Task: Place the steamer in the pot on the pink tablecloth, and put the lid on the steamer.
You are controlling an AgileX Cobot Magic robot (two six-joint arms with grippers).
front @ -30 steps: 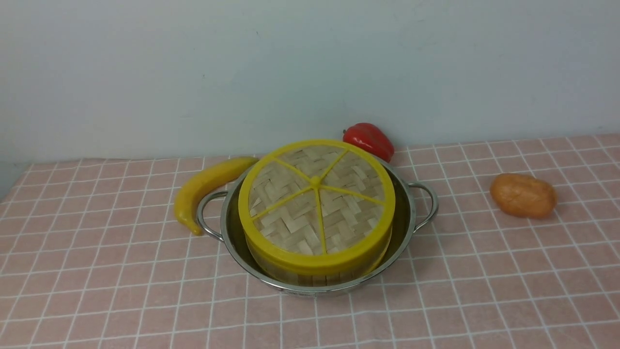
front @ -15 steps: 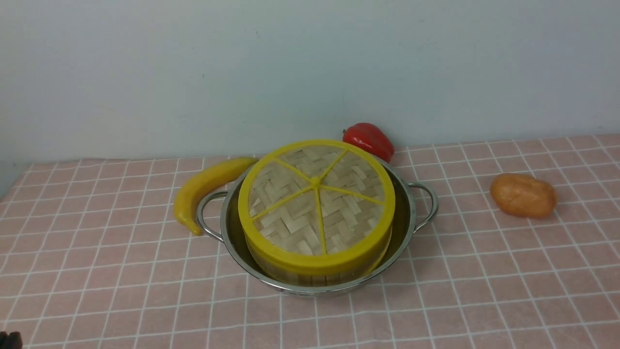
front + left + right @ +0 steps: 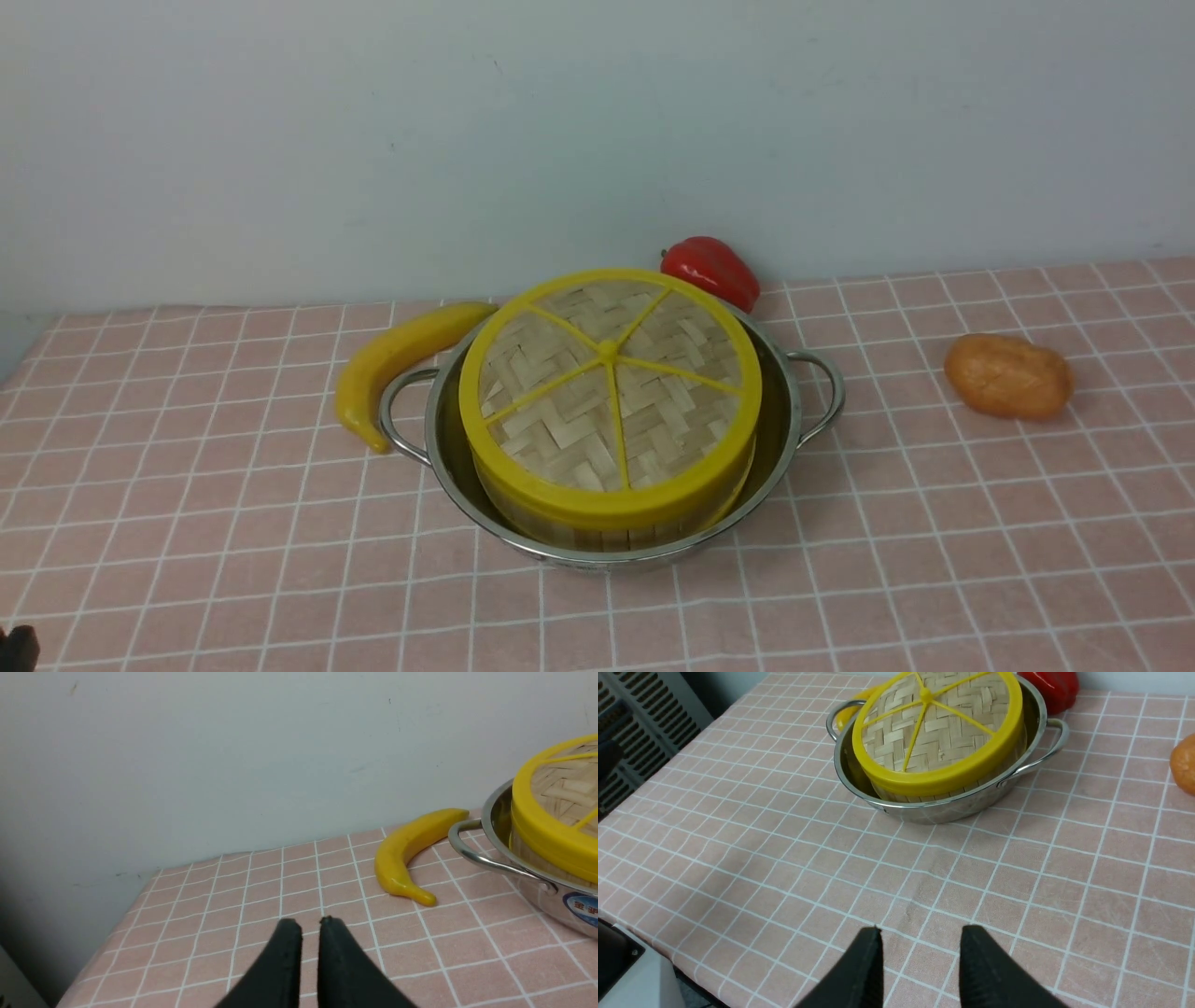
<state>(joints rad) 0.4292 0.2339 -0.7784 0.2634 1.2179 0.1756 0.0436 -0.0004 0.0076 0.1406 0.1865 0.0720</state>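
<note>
Lid seated on steamer inside pot, frame centre, on pink tablecloth; left hand low, empty, fingers narrowly parted; right hand high, empty, moderately parted.

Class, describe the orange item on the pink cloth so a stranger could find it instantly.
Start at the steel pot in the middle of the pink checked tablecloth. Look to its right, past the handle. Lying alone there is the orange potato-like lump, dull and rounded, unlike the glossy red pepper and the banana.
</note>
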